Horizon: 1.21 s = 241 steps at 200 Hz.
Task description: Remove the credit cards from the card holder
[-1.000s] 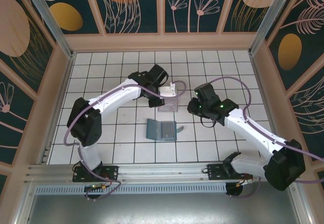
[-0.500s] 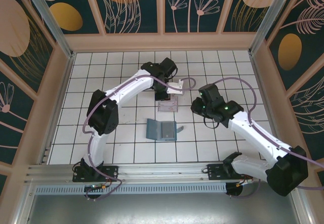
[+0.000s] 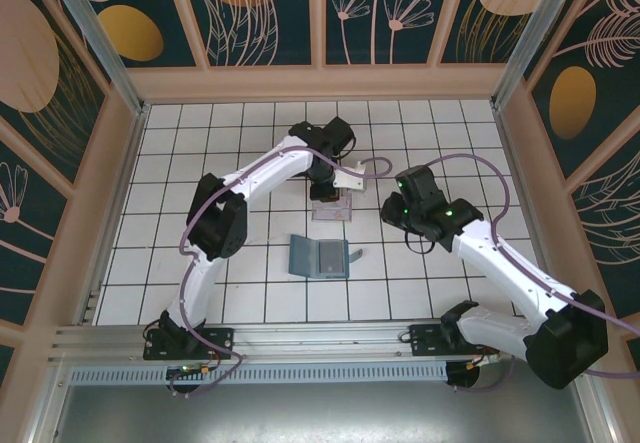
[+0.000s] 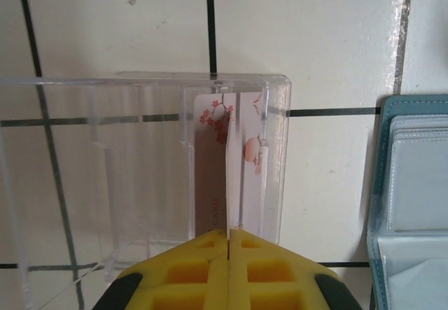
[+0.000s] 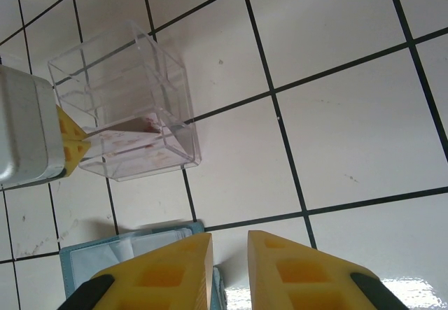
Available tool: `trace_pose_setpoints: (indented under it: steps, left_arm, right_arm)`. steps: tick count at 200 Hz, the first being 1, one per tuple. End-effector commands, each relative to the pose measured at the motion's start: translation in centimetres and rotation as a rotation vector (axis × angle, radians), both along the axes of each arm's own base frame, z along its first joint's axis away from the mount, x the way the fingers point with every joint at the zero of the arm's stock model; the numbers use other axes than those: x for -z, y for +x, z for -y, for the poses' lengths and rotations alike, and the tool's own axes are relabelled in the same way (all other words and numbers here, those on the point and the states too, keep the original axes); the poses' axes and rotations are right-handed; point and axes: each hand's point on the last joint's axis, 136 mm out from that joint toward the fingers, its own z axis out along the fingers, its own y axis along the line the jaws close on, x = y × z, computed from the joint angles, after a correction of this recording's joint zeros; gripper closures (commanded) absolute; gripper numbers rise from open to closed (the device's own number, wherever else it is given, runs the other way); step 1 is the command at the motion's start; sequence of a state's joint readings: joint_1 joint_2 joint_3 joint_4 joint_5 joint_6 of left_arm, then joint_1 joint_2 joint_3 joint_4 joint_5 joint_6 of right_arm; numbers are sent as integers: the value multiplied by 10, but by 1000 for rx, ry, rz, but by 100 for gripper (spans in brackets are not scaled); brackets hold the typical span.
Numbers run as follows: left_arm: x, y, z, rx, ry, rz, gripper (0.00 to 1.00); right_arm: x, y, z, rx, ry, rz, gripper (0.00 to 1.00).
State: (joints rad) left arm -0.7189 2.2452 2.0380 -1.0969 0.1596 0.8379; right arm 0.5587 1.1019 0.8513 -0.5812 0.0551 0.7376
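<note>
Card holder lies open on the desk, just beside a clear tray; left fingers, pressed together, pinch a credit card inside the tray; right fingers slightly spread, empty

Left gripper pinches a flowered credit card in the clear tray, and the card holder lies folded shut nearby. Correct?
No: the card holder lies open, grey-blue inside up, as the top external view shows. The left gripper does pinch a flowered credit card in the clear tray.
</note>
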Motion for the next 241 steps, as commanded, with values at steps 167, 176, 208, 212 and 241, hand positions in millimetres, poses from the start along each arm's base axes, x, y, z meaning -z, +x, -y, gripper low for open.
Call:
trace_pose_setpoints:
  steps: [167, 176, 208, 212, 241]
  left_arm:
    - [2, 16, 20, -7, -29, -15, 74]
    - [-1, 18, 21, -7, -32, -3, 74]
    - [-7, 23, 19, -20, -27, 26, 72]
    - [-8, 23, 19, -23, -28, 29, 72]
    - [-20, 23, 23, -50, -70, 37, 72]
  right_arm:
    - [-3, -2, 5, 2, -10, 5, 79]
    - [-4, -2, 5, 3, -8, 8, 79]
    - [-6, -1, 3, 0, -3, 12, 79]
    - [-6, -1, 3, -1, -2, 12, 79]
    - [-5, -1, -1, -16, 14, 9, 79]
